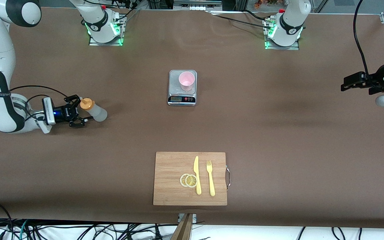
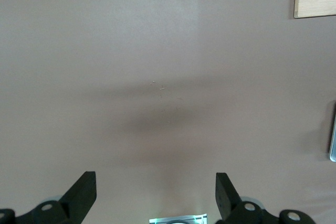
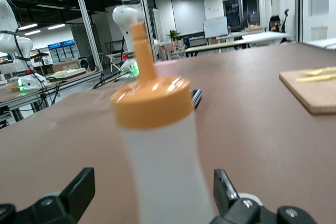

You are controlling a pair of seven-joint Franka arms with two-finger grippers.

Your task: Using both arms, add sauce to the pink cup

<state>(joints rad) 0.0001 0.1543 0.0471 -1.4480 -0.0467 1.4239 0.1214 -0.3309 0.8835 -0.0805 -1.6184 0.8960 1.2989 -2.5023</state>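
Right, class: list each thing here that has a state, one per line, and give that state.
Translucent squeeze bottle with orange nozzle cap: upright on the table, capped, between open fingers.
Pale pink plastic cup: upright on the small silver kitchen scale.
Right gripper: open around the bottle.
Left gripper: open, empty, waiting above bare table.

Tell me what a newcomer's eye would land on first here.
First, the right gripper at the right arm's end of the table, jaws open around an upright orange-capped squeeze bottle. Next, the pink cup standing on a small kitchen scale mid-table. Then the cutting board nearer the front camera, with lemon slices, a knife and a fork.
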